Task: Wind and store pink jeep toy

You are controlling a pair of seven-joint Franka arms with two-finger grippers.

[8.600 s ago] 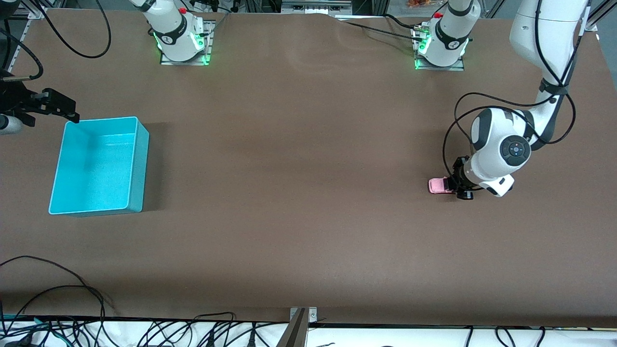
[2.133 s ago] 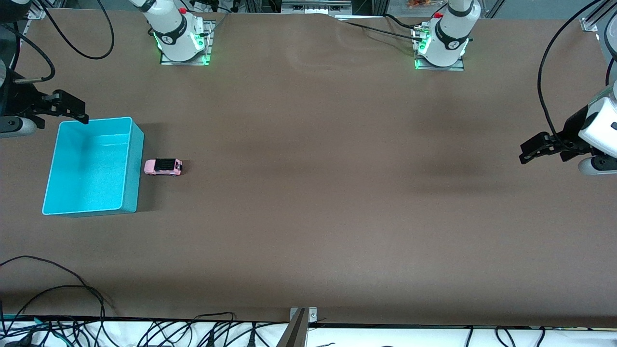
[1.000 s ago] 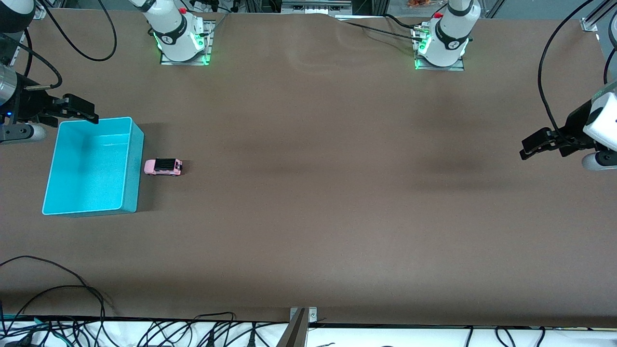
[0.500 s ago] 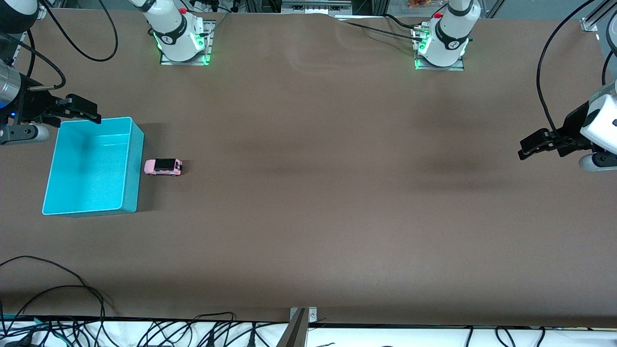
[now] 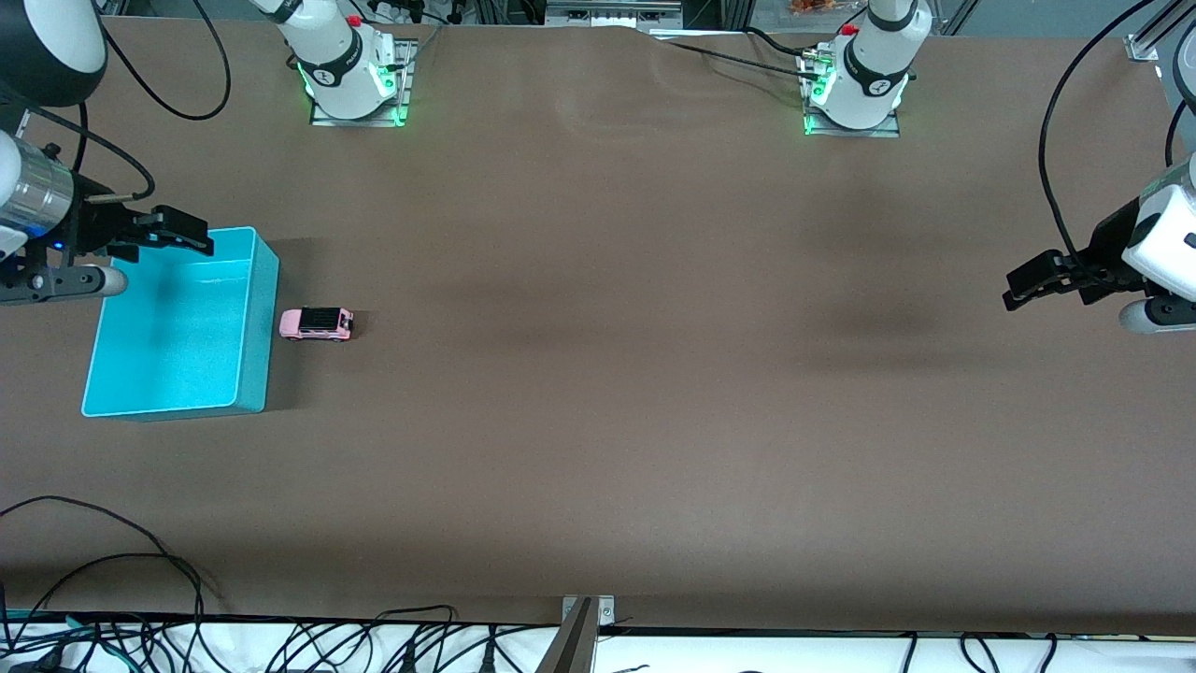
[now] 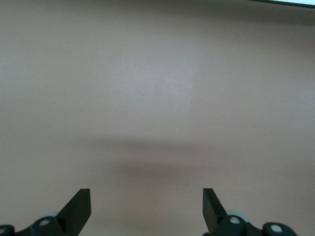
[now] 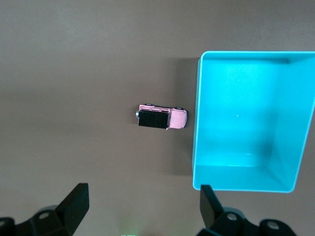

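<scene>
Front view: I read the pink jeep toy [image 5: 317,323] standing on its wheels on the brown tabletop [image 5: 598,374], just beside the turquoise bin [image 5: 255,322] at the right arm's end, close to the bin's wall but not inside it.
Right wrist view: the pink jeep toy [image 7: 161,118] lies lengthwise toward the turquoise bin [image 7: 198,123], its nose near the wall; whether the two touch I cannot tell.
Right gripper [image 5: 177,234]: over the bin's farther corner, fingers spread wide, holding nothing. I judge it hangs high so that its camera takes in both toy and bin ahead of a reach.
Left gripper [image 5: 1032,280]: over bare tabletop at the left arm's end, well apart from the toy, fingers wide and empty; this arm waits, out of the way.
Bin: empty, open side up, so the toy can be dropped in from above.
Step in hand: storing not yet done; I judge the right arm is the one placed to pick the toy up.
Next move: I would bring the right gripper down over the toy's sides, since its narrow body suits the two fingers.
Risk: the bin wall stands close and may crowd a finger.
</scene>
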